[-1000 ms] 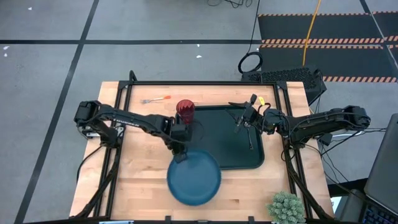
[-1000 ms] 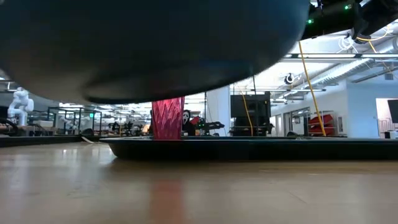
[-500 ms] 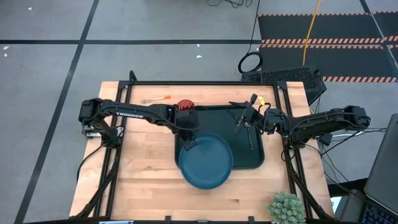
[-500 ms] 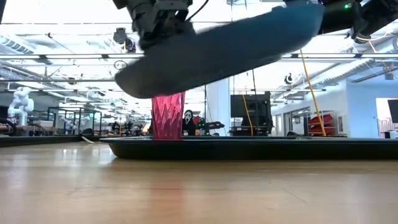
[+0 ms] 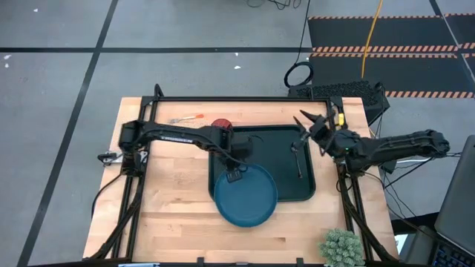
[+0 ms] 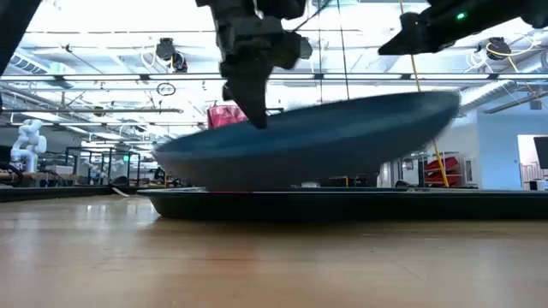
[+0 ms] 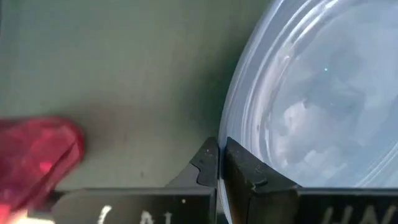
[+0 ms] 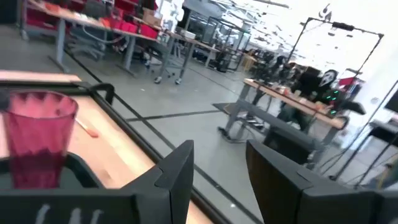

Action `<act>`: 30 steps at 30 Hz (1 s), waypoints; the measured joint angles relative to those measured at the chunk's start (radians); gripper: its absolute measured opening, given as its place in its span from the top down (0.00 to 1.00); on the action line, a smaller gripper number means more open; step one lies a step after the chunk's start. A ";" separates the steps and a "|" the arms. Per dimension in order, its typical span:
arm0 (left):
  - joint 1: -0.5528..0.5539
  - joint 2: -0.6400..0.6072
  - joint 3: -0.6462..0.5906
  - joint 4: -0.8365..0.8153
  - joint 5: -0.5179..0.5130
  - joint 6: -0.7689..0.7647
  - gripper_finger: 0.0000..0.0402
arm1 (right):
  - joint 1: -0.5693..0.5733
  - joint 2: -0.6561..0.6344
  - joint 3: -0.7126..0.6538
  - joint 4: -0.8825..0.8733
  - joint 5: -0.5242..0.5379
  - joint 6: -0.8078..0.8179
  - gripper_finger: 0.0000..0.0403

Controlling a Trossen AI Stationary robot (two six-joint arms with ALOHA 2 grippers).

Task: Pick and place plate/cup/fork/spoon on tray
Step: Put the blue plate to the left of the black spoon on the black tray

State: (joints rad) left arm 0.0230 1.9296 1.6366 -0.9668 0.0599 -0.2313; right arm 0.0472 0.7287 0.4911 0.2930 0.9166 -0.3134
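Observation:
My left gripper (image 5: 236,175) is shut on the blue plate (image 5: 246,196), which lies over the near left corner of the dark tray (image 5: 276,139). In the low view the plate (image 6: 325,141) is tilted, its right side higher. The red cup (image 5: 221,124) stands at the tray's far left corner, partly hidden by my left arm. The dark spoon (image 5: 297,159) lies on the tray's right part. The orange-handled fork (image 5: 186,118) lies on the table beyond the tray's far left. My right gripper (image 5: 312,124) is open and empty above the tray's far right corner. My left gripper pinches the plate's raised rim (image 7: 231,147) on its far left side between its two fingers, one on the inside of the rim and one outside. The fingers (image 6: 249,101) come from above, pointing down. The plate's underside is at the tray's lip; I cannot tell whether it touches.
A small green plant (image 5: 341,248) stands at the table's near right corner. Bare wood (image 5: 167,200) lies to the left of the plate and tray. The room beyond the table shows benches and racks.
My left gripper has carried the plate from the table's near side toward the far right, over the tray's near left corner. The plate has stayed tilted. My right gripper has drawn back up and toward the table's far right corner.

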 joint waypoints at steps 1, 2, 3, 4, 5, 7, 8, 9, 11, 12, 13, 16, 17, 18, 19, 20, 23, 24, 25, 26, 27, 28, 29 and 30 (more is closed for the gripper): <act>0.004 0.022 0.020 -0.001 0.000 0.018 0.98 | 0.004 -0.025 0.000 -0.025 -0.002 0.014 0.65; 0.010 0.046 0.045 -0.003 0.000 0.037 0.98 | 0.007 -0.043 0.000 -0.042 -0.002 0.026 0.65; 0.016 0.065 0.071 -0.002 0.000 0.049 0.98 | 0.011 -0.059 0.000 -0.059 -0.002 0.037 0.65; 0.023 0.085 0.095 -0.002 -0.001 0.057 0.98 | 0.013 -0.070 0.000 -0.073 -0.002 0.041 0.65; 0.027 0.104 0.123 -0.002 -0.001 0.071 0.98 | 0.015 -0.076 0.000 -0.080 -0.002 0.043 0.65; 0.039 0.131 0.176 -0.016 -0.002 0.099 0.98 | 0.015 -0.080 0.000 -0.096 -0.003 0.047 0.65; 0.044 0.141 0.201 -0.030 -0.008 0.111 0.98 | 0.016 -0.080 0.000 -0.102 -0.004 0.055 0.65; 0.050 0.149 0.222 -0.037 -0.014 0.124 0.98 | 0.016 -0.080 0.000 -0.109 -0.004 0.060 0.65; 0.064 0.159 0.259 -0.047 -0.022 0.143 0.98 | 0.016 -0.077 0.000 -0.119 -0.005 0.062 0.65; 0.072 0.161 0.272 -0.057 -0.031 0.148 0.98 | 0.016 -0.077 0.000 -0.117 -0.005 0.063 0.65; 0.082 0.161 0.279 -0.060 -0.041 0.157 0.98 | 0.016 -0.077 0.000 -0.115 -0.005 0.063 0.65; 0.109 0.161 0.283 -0.050 -0.059 0.174 0.98 | 0.016 -0.077 0.000 -0.116 -0.005 0.066 0.65; 0.116 0.161 0.283 -0.048 -0.064 0.174 0.98 | 0.016 -0.077 0.000 -0.116 -0.005 0.066 0.65; 0.124 0.162 0.283 -0.046 -0.065 0.174 0.98 | 0.017 -0.077 0.000 -0.116 -0.005 0.067 0.65; 0.130 0.162 0.283 -0.039 -0.065 0.177 0.98 | 0.017 -0.077 0.000 -0.116 -0.005 0.068 0.65; 0.134 0.162 0.283 -0.023 -0.065 0.178 0.98 | 0.017 -0.077 0.000 -0.116 -0.005 0.071 0.65; 0.141 0.171 0.283 0.045 -0.070 0.188 0.98 | 0.017 -0.077 0.000 -0.115 -0.005 0.074 0.65; 0.142 0.172 0.283 0.047 -0.072 0.196 0.98 | 0.017 -0.077 0.000 -0.115 -0.005 0.074 0.65; 0.142 0.174 0.283 0.039 -0.078 0.205 0.98 | 0.017 -0.077 0.000 -0.116 -0.005 0.074 0.65; 0.142 0.183 0.283 0.034 -0.092 0.216 0.98 | 0.017 -0.077 0.000 -0.117 -0.005 0.074 0.65; 0.141 0.189 0.283 0.033 -0.103 0.223 0.98 | 0.017 -0.077 0.000 -0.118 -0.005 0.074 0.65; 0.143 0.194 0.283 0.023 -0.110 0.225 0.98 | 0.017 -0.077 0.000 -0.118 -0.006 0.074 0.65; 0.144 0.204 0.283 0.008 -0.120 0.224 0.98 | 0.017 -0.077 0.000 -0.118 -0.006 0.074 0.65; 0.145 0.215 0.283 0.001 -0.122 0.223 0.98 | 0.017 -0.077 0.000 -0.118 -0.006 0.074 0.65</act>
State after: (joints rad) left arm 0.1684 2.1451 1.9194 -0.9655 -0.0624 -0.0078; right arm 0.0639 0.6518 0.4908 0.1745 0.9108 -0.2394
